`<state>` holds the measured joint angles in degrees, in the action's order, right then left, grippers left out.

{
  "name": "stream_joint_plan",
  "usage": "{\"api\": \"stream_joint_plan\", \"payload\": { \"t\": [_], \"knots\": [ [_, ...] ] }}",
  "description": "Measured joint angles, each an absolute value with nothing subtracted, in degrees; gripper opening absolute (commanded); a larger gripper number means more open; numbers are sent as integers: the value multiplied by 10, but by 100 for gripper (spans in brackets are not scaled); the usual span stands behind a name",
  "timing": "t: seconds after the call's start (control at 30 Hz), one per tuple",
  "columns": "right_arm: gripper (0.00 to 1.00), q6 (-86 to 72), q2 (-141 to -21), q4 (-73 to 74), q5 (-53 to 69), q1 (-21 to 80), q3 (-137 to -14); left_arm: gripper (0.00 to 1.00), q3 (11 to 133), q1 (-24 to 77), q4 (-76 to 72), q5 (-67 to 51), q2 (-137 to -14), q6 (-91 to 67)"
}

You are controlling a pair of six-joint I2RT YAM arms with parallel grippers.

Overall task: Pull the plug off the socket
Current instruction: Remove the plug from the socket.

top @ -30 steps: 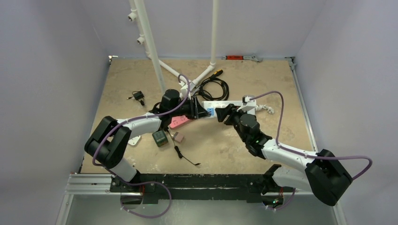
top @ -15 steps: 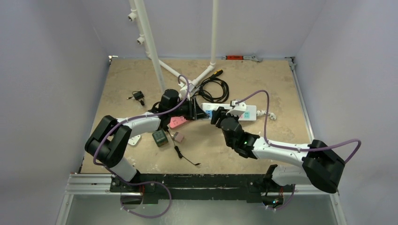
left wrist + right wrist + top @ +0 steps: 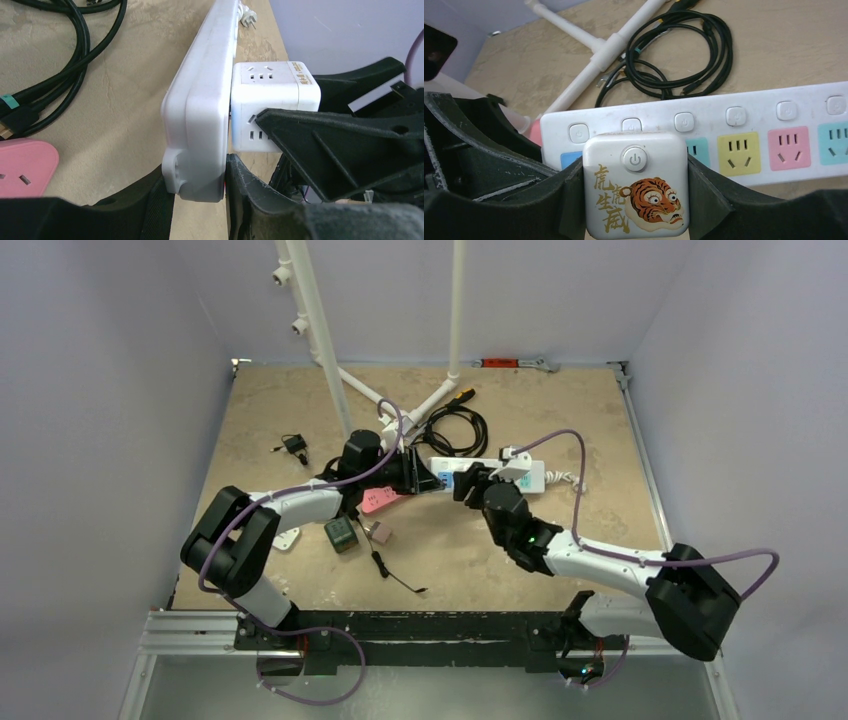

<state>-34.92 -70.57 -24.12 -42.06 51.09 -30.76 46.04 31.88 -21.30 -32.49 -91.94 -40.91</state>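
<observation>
The left arm (image 3: pixel 300 505) and right arm (image 3: pixel 600 558) are built of white links joined by bulky black housings. A purple cable (image 3: pixel 562 433) is looped along each. A green light (image 3: pixel 528 537) is lit on the right arm. The fingers (image 3: pixel 350 150) are moulded in matte black, with triangular recesses and scuffed edges.
</observation>
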Motion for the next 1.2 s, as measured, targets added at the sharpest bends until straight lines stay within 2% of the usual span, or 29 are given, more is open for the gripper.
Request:
{"api": "stream_joint_plan", "payload": {
  "t": [0.2,0.3,0.47,0.77,1.2],
  "knots": [
    [0,-354,-676,-314,-222,401,-261,0,463,323,-232,-305,-919,-409],
    [0,-352,-679,-330,-171,378,-257,0,465,324,-236,-298,-919,-409],
    [0,-349,-679,-331,-157,368,-257,0,465,324,-236,-296,-919,-409],
    [0,-352,-656,-295,-208,389,-258,0,465,331,-242,-294,-919,-408],
    [0,-356,-706,-193,-464,531,-329,0,465,326,-212,-311,-919,-407]
  ]
}}
